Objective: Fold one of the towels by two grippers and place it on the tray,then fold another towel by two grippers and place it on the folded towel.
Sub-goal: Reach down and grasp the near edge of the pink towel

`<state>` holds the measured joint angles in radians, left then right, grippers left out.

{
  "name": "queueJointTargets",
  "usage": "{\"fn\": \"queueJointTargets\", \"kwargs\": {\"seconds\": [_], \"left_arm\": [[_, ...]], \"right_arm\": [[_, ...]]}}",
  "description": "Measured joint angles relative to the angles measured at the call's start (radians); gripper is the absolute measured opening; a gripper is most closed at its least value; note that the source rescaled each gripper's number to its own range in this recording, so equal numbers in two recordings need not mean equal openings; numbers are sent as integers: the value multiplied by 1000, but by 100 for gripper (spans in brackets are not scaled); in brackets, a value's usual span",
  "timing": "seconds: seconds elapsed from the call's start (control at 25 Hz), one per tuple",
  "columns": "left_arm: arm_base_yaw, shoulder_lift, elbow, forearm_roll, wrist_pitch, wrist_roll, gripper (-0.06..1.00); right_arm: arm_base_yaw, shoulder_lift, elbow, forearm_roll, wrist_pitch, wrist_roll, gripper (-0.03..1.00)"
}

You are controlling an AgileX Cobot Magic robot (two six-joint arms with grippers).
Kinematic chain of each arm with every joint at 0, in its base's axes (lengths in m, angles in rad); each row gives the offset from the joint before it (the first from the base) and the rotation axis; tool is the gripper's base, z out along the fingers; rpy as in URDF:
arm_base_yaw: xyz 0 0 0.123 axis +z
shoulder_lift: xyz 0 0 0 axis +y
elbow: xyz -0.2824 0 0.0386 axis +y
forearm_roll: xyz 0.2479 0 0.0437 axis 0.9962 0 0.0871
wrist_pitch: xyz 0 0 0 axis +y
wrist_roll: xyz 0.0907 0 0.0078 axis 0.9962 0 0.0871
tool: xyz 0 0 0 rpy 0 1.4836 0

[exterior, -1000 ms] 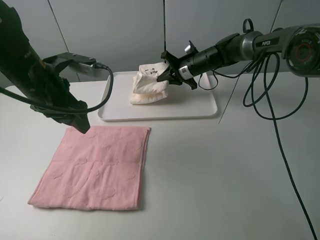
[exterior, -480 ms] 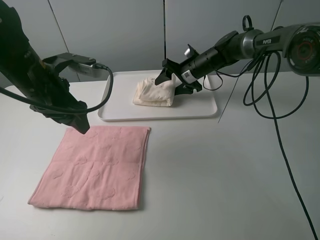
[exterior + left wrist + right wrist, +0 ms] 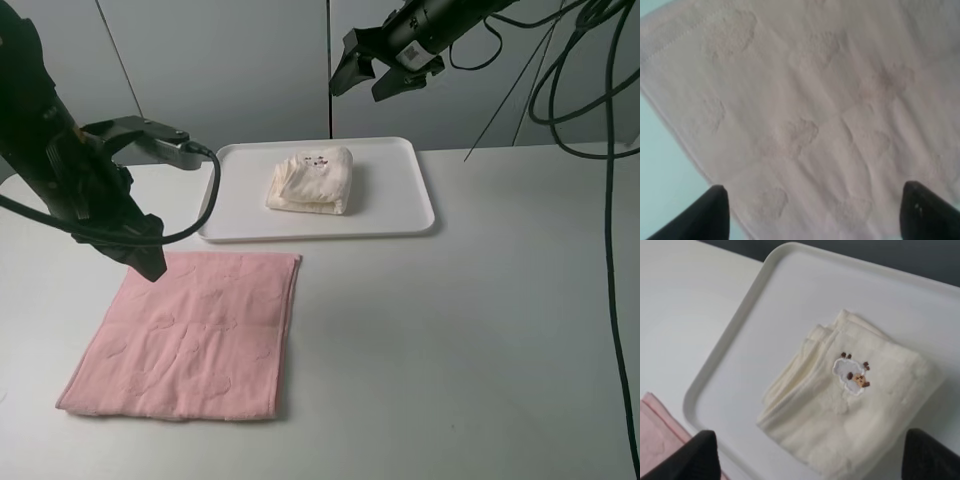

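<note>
The cream towel (image 3: 312,180) lies folded in a thick bundle on the white tray (image 3: 420,225), with a small sheep patch on top (image 3: 852,375). My right gripper (image 3: 380,65) hangs open high above the tray's far edge and holds nothing; in the right wrist view its fingertips (image 3: 690,455) frame the cream towel (image 3: 855,410) and the tray (image 3: 790,285) from above. The pink towel (image 3: 190,330) is spread flat on the table in front of the tray. My left gripper (image 3: 148,262) hovers open over its far left corner, and in the left wrist view the pink towel (image 3: 805,110) shows between the fingertips (image 3: 715,210).
Black cables (image 3: 610,200) hang down from the right arm along the right side of the table. A grey panel wall (image 3: 250,70) stands close behind the tray. A corner of the pink towel (image 3: 652,435) shows beside the tray in the right wrist view.
My right gripper opened, let go of the cream towel, and rose up and back from the tray. The towel settled flat on the tray. The left arm shifted only slightly.
</note>
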<state>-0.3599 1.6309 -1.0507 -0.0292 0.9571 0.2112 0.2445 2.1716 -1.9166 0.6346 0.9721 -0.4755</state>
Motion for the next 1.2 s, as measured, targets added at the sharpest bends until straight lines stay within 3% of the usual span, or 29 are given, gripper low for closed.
{"fn": "queueJointTargets", "kwargs": {"seconds": [0.2,0.4,0.72,0.96,1.08,1.2], "left_arm": [[0,-16,0,38,53,5,89],[0,-110,0,51,79,45,89],[0,-215,10,144,178,104,89],[0,-256,118,179,182,192,89],[0,-260,175,186,178,254,89],[0,-261,229,193,168,313,89]], "right_arm": [[0,-104,77,-126,65,16,79],[0,-240,326,-145,-10,-12,79],[0,-498,694,-60,-113,-110,79],[7,-639,858,86,-106,-262,79],[73,-655,873,106,-91,-322,79],[218,-655,875,20,-103,-340,79]]}}
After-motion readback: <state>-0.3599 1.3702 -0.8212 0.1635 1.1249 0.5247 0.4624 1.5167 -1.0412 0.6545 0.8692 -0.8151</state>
